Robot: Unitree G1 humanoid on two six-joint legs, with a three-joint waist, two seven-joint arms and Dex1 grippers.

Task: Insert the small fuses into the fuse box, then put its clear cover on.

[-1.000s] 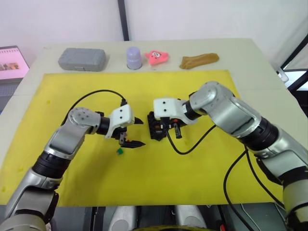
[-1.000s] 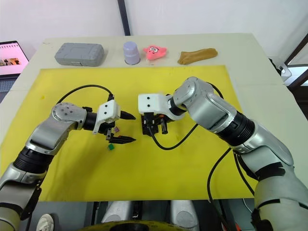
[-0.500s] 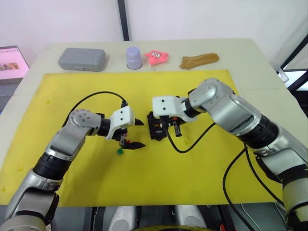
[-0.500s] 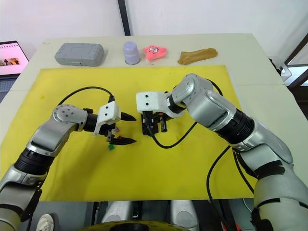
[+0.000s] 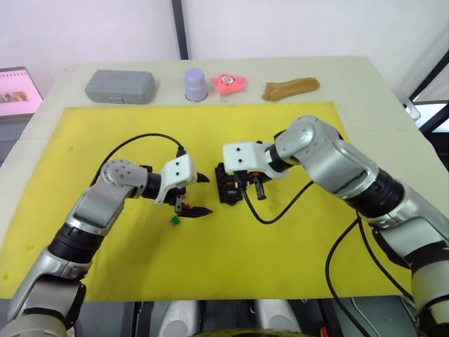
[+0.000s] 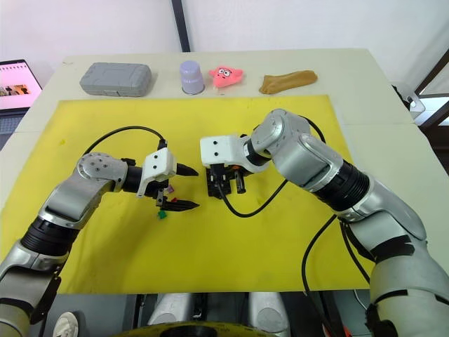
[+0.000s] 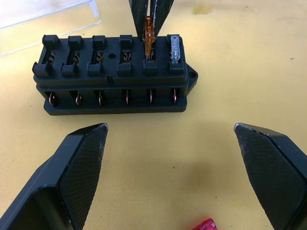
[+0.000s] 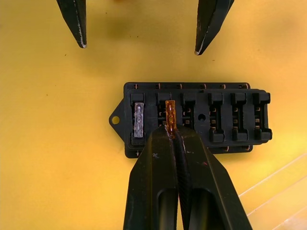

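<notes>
The black fuse box lies on the yellow mat between my two grippers. My right gripper is shut on an amber fuse, which it holds just over the second slot from one end. A grey fuse sits in the end slot beside it. My left gripper is open and empty, a short way left of the fuse box and facing it. A green fuse lies on the mat under that gripper, and a red fuse lies close by. The clear cover rests just behind the fuse box.
Along the table's far edge stand a grey case, a lavender cup, a pink toy and a brown lump. A laptop sits off to the far left. Black cables loop from both wrists over the mat.
</notes>
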